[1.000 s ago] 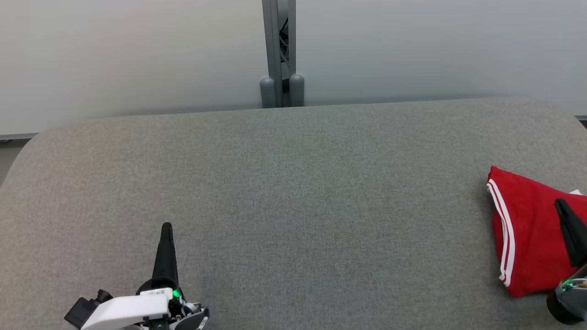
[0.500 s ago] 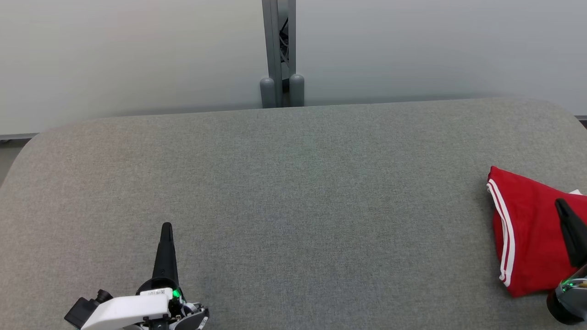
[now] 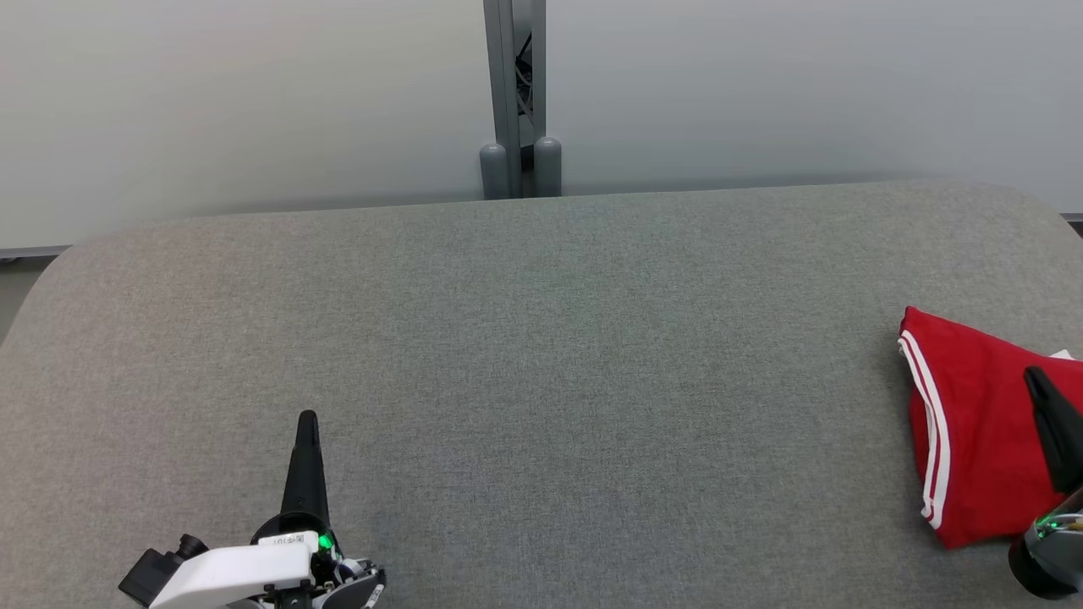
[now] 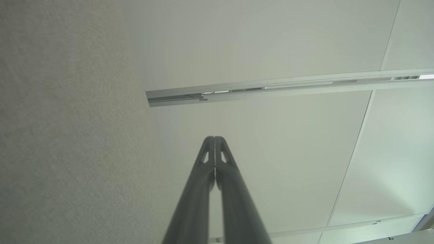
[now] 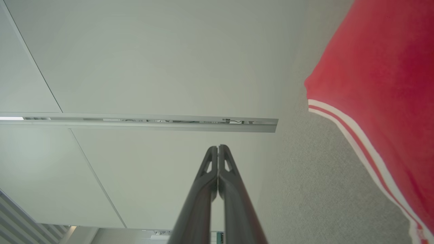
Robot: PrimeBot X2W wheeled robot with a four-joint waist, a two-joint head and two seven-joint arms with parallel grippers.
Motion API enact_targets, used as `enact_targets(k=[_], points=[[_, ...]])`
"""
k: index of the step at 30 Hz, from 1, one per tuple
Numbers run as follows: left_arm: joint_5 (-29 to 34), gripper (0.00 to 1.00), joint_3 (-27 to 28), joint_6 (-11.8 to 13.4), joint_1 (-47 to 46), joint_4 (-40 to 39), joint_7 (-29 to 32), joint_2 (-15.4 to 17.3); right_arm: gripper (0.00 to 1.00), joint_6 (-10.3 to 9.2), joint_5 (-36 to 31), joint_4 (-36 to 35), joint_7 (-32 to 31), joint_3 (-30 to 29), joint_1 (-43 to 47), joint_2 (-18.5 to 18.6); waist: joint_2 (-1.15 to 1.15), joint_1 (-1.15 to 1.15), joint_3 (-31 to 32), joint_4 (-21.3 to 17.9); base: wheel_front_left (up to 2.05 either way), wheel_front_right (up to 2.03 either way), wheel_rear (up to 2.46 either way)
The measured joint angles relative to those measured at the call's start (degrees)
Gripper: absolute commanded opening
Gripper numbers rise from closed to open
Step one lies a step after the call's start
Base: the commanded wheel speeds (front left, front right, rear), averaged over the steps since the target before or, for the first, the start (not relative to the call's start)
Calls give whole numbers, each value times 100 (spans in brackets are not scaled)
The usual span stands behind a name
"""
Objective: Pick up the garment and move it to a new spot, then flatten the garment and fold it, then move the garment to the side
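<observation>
Both jaws pressed together, empty; right pair near garment (image 3: 973, 423)

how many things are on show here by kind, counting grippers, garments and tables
grippers: 2, the left gripper and the right gripper, both shut
garments: 1, the red garment with white stripes
tables: 1, the grey table
total: 4

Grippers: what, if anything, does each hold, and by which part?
Nothing is held. The left gripper and right gripper are both shut empty; the red garment lies on the grey surface.
</observation>
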State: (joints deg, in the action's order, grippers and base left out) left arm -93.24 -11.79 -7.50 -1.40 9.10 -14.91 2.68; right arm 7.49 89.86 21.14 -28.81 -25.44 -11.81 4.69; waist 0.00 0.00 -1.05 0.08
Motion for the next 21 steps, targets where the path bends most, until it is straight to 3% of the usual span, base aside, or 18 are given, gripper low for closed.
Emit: enact_targets(k=[21], points=[[0,0,0,0,-1,0,0,0,0,0,0,1,0,-1,0,0,0,0,0,0,0,0,0]])
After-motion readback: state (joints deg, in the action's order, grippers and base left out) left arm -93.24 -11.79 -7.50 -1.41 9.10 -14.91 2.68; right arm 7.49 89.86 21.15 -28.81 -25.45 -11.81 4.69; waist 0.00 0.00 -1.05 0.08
